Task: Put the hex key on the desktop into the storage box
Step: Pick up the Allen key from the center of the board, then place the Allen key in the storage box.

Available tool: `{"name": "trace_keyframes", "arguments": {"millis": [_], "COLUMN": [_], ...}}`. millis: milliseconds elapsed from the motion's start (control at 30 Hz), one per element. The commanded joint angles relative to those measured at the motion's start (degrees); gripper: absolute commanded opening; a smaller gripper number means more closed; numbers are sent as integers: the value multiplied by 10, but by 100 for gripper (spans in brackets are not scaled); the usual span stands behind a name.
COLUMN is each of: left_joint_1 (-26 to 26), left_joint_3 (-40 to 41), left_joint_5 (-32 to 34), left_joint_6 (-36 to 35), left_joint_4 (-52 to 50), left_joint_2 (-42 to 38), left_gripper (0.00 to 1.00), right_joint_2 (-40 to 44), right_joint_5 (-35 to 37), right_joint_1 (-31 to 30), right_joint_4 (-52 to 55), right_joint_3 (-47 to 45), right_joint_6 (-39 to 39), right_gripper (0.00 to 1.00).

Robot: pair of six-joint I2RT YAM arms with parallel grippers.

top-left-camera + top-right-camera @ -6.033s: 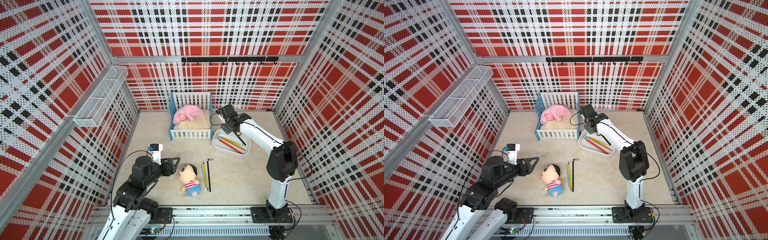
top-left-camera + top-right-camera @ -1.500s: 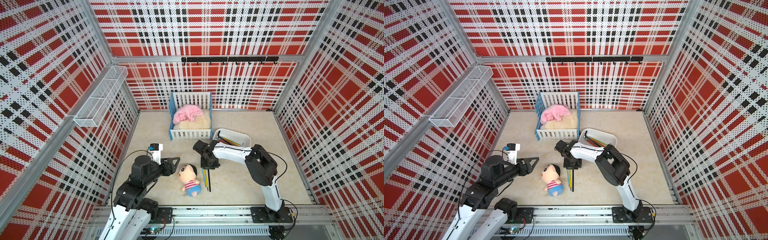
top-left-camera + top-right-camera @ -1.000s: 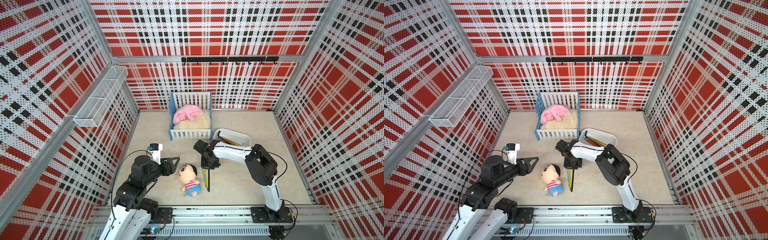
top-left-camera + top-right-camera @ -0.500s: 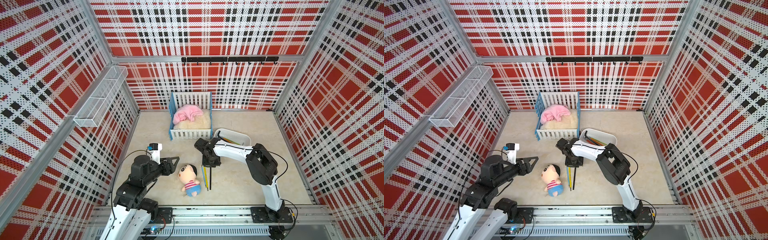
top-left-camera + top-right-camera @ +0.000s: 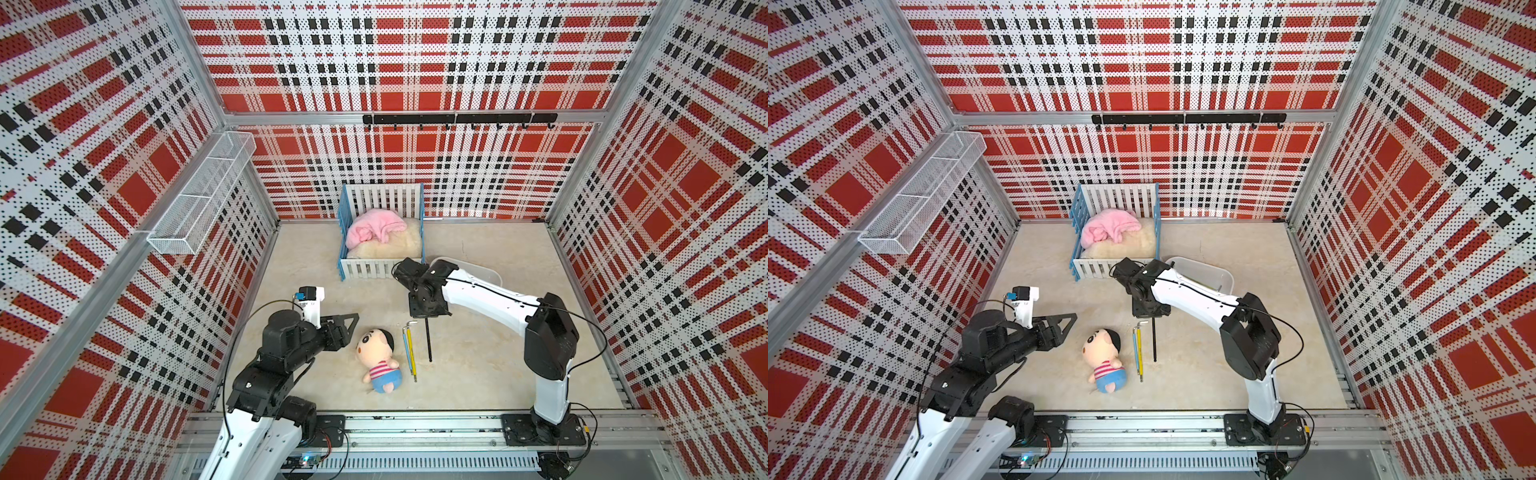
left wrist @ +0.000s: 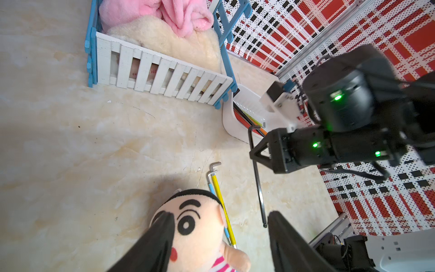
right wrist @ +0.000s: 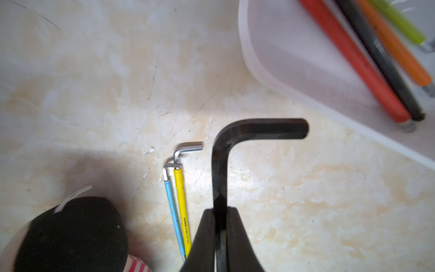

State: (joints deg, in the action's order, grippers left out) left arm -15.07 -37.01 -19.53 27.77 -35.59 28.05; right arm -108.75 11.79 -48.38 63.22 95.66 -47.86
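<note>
Right gripper [image 7: 220, 212] has its fingers pinched tight on the black L-shaped metal hex key [image 7: 259, 129] close to its bend, over the pale beige marbled desktop [image 5: 478, 353], near the shallow white plastic storage box [image 7: 270, 58] but outside it. Left gripper [image 6: 221, 215] fingers sit spread apart.

- The right jaws, over the storage box [image 5: 478, 267] six seconds ago, now clamp the black hex key [image 5: 428, 340].
- Its bent end has lifted off the counter [image 5: 478, 365].
</note>
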Motion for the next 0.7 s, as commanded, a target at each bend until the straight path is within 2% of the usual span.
{"name": "trace_keyframes", "arguments": {"millis": [0, 433, 667], "left_joint_1": [4, 4, 4], "left_joint_3": [4, 3, 3], "left_joint_5": [-8, -3, -3], "left_joint_6": [-10, -9, -11], "left_joint_4": [7, 7, 7], "left_joint_2": [3, 10, 9], "left_gripper": [68, 68, 68], "right_joint_2": [39, 40, 22], "right_joint_5": [28, 46, 53], "right_joint_1": [35, 190, 224], "right_joint_4": [25, 21, -77], "right_joint_3": [21, 137, 135], "right_joint_6": [55, 266, 436], "right_gripper": [0, 0, 0]}}
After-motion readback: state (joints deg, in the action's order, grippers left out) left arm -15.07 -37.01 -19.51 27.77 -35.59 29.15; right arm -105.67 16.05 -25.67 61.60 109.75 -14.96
